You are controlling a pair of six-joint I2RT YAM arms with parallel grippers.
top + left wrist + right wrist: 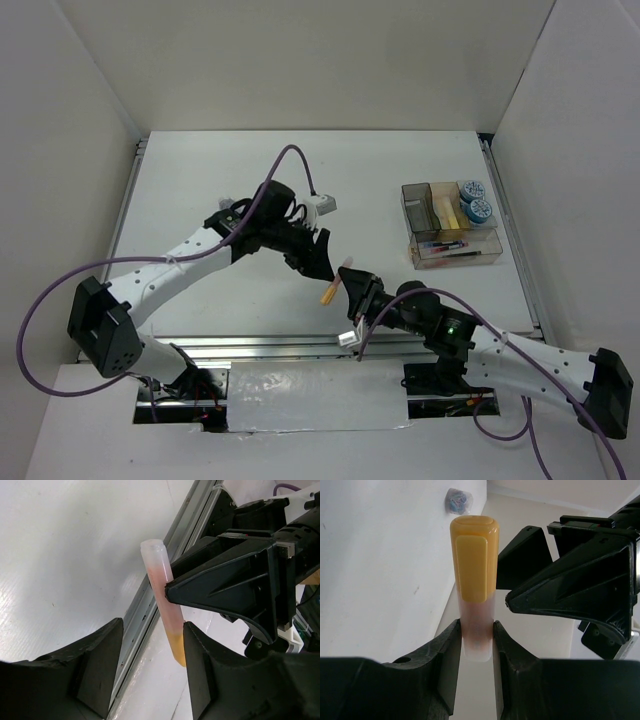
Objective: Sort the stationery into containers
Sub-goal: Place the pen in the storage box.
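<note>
An orange-capped highlighter [330,291] with a translucent pinkish body is held off the table at the front centre. My right gripper [476,640] is shut on its translucent end, with the cap [474,560] sticking out ahead. My left gripper [152,665] is open. The highlighter [162,600] passes between its jaws, and the cap end rests against the right-hand finger [200,670] only. The two grippers meet nose to nose in the top view, left [320,262] and right [352,285]. The clear brownish container [428,192] stands at the right.
The container holds two blue tape rolls [475,200], a yellow highlighter [449,210] and red and blue pens [445,245]. A small bluish patterned round thing [457,500] lies far off on the table. The metal rail [150,600] of the table's front edge runs below the grippers.
</note>
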